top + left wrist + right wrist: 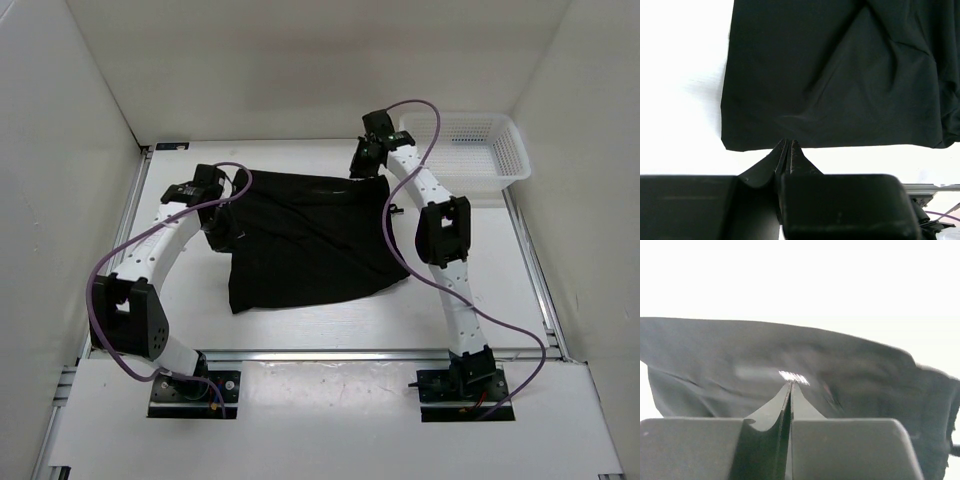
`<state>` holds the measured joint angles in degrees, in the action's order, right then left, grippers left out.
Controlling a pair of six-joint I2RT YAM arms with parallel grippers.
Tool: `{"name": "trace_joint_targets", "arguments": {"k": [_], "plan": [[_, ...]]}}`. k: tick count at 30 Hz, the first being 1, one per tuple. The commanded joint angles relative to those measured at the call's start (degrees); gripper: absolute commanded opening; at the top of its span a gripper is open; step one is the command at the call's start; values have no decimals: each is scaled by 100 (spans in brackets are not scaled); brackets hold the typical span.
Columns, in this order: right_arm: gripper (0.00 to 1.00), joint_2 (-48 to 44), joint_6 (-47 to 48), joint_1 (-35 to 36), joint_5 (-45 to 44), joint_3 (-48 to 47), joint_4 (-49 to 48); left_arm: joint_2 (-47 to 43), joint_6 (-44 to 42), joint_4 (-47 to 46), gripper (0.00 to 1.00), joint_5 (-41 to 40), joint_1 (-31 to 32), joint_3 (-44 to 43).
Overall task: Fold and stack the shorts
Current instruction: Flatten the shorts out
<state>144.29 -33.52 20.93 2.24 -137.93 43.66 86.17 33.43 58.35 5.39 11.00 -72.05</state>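
your bench [330, 320], white; on it your black shorts [310, 235], spread mid-bench between both arms; white mesh basket [470, 150], far right corner; left claw [788, 145] shut and empty above the shorts; right claw [791, 385] pressed together against the cloth, hold unclear

Top view is reading bright and even, soft shadows sitting on the surface [330, 325]. Wrist views are blowing out to pure white around the shorts [840, 75], which are crushing to near-black in the left one. Right wrist view is smearing with blur, glare streak showing just above the right end effector [791, 384].
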Motion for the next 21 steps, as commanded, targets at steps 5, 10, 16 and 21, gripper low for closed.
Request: {"name": "trace_joint_targets", "arguments": {"k": [5,10,16,21], "plan": [[22,-171,327,147,-476,-466,-226,-83,-82,72,14,50,-72,-178],[69,-1130,961,421,-1585,1257,-315,40,-82,10,15,155,-72,-178],[73,-1491,777,474,-1718,2059,-288,102,50,-95,17,156,165,-55],[70,-983,777,474,-1665,1375,19,-65,111,-95,17,156,165,50]]}}
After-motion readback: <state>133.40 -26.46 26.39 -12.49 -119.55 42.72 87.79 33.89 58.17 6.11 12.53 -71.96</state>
